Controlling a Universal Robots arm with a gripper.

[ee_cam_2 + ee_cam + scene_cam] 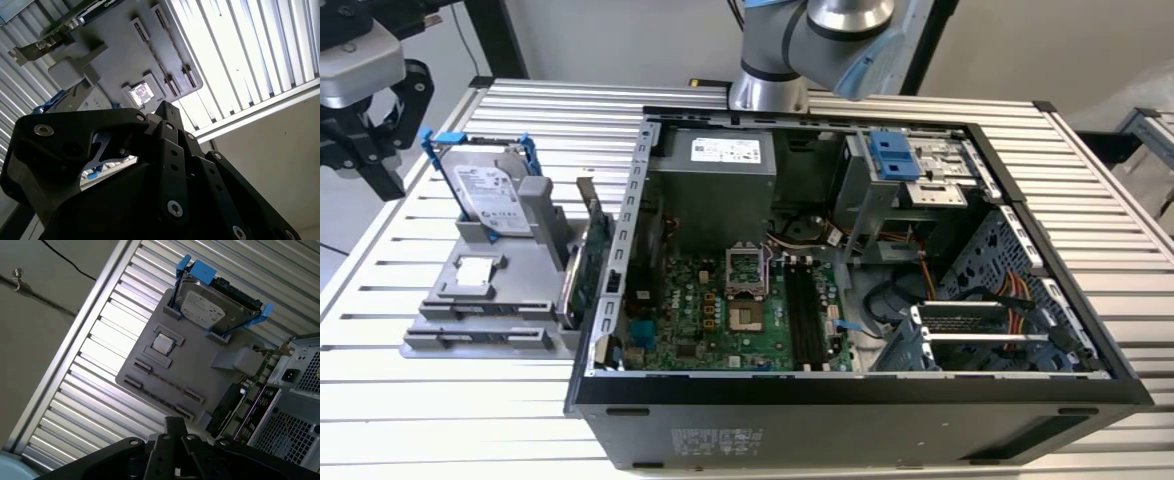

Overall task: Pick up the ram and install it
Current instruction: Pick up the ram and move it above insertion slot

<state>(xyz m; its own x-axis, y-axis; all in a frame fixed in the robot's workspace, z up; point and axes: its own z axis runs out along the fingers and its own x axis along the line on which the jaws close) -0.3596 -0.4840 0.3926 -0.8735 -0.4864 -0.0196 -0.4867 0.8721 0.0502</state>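
My black gripper (367, 130) hangs at the exterior view's far left, above the table's edge and apart from the grey parts holder (507, 290). Its dark body also shows in the second wrist view (165, 165) and the first wrist view (172, 452). A thin dark strip, which I take for the ram (167, 382) seen edge-on, runs between two end clips of the holder (200, 357). The open computer case (854, 390) lies at the centre, and the motherboard's long black slots (806, 318) sit near its front wall.
On the holder stand a silver hard drive in a blue frame (491, 195), a small square chip (475, 270) and a large green expansion card (587, 265) next to the case wall. The arm's base (767, 85) stands behind the case. Cables and a drive cage (921, 165) fill the case's right side.
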